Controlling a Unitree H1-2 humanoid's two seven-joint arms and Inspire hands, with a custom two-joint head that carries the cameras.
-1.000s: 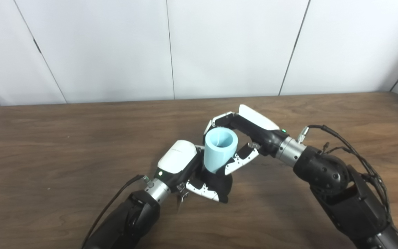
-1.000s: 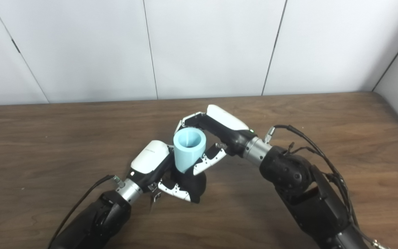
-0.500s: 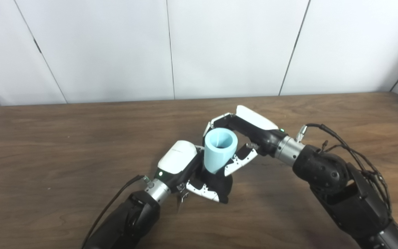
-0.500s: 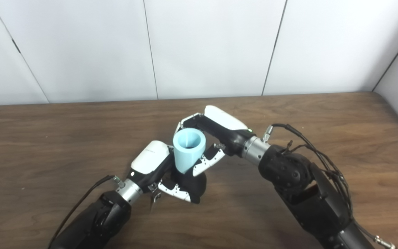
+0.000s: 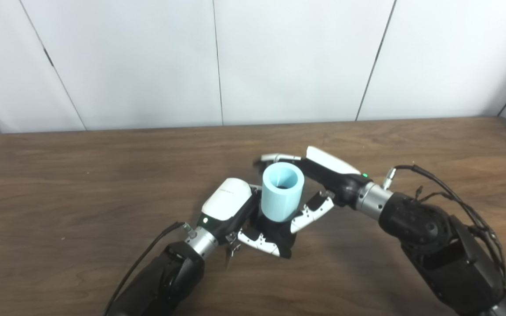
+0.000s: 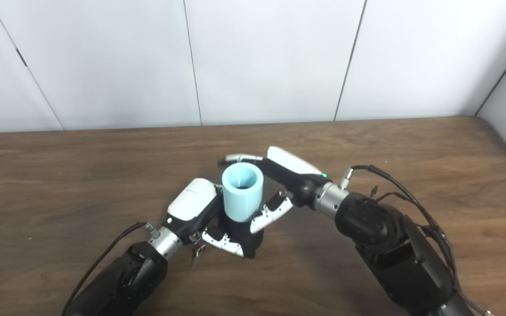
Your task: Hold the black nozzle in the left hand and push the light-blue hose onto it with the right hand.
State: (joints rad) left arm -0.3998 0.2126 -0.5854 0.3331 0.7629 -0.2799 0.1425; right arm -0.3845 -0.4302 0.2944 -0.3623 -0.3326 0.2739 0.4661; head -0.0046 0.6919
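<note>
**Hose seated on a mostly hidden nozzle**

At left, the left hand (image 5: 235, 215) has its fingers wrapped around the black nozzle (image 5: 279, 235), most of which is hidden beneath them. The light-blue hose (image 5: 282, 191) stands upright on the nozzle, its open mouth facing up. The right hand (image 5: 319, 182) has fingers spread behind the hose and its thumb beside it; neither view shows whether they touch it. Both sit above the wooden table (image 6: 59, 175), whose far right corner both eye views show.

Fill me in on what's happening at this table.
The left hand grips a black nozzle low over the wooden table. The right hand is around a short light-blue hose, open end up, with its lower end on the nozzle. How far it is seated is hidden.
</note>
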